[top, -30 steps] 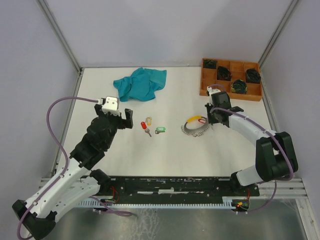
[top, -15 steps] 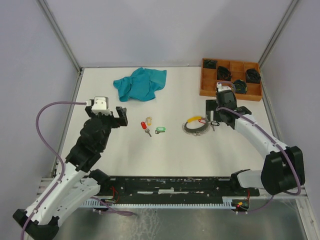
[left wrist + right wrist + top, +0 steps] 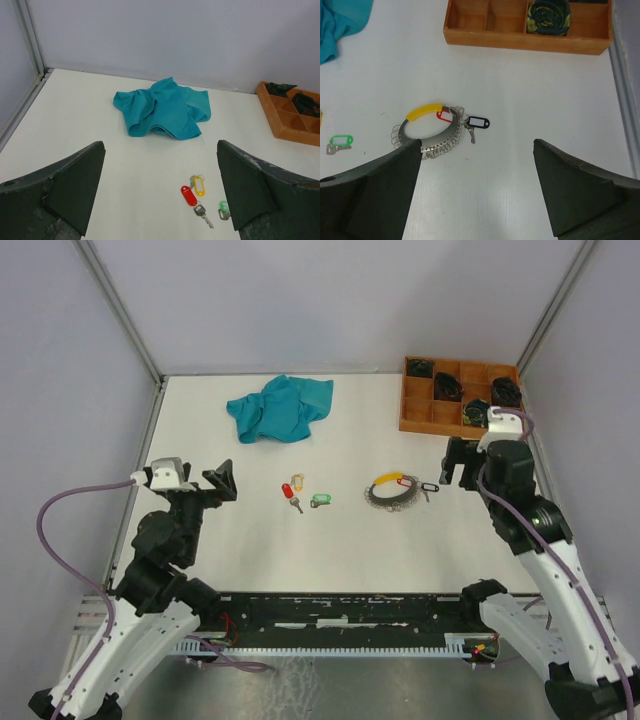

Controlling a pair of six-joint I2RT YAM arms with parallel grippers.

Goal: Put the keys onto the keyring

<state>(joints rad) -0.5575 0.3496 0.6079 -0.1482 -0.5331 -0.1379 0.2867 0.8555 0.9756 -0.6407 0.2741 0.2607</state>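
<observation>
The keyring (image 3: 390, 494) lies flat on the white table right of centre, a silvery ring (image 3: 445, 140) with a yellow sleeve (image 3: 424, 111). A red-tagged key (image 3: 445, 116) sits at the ring, and a black-tagged key (image 3: 477, 122) lies touching its right side. Three loose keys lie left of it: red tag (image 3: 188, 195), yellow tag (image 3: 199, 185), green tag (image 3: 223, 206). My left gripper (image 3: 222, 483) hangs open, raised, left of the loose keys. My right gripper (image 3: 460, 468) is open too, raised to the right of the ring. Neither holds anything.
A crumpled teal cloth (image 3: 280, 408) lies at the back left. A wooden compartment tray (image 3: 415, 420) with dark coiled bundles stands at the back right corner. Grey walls and metal posts enclose the table on three sides.
My right gripper opened, left the black-tagged key beside the ring and pulled back to the right. My left arm drew back to the left, away from the loose keys.
</observation>
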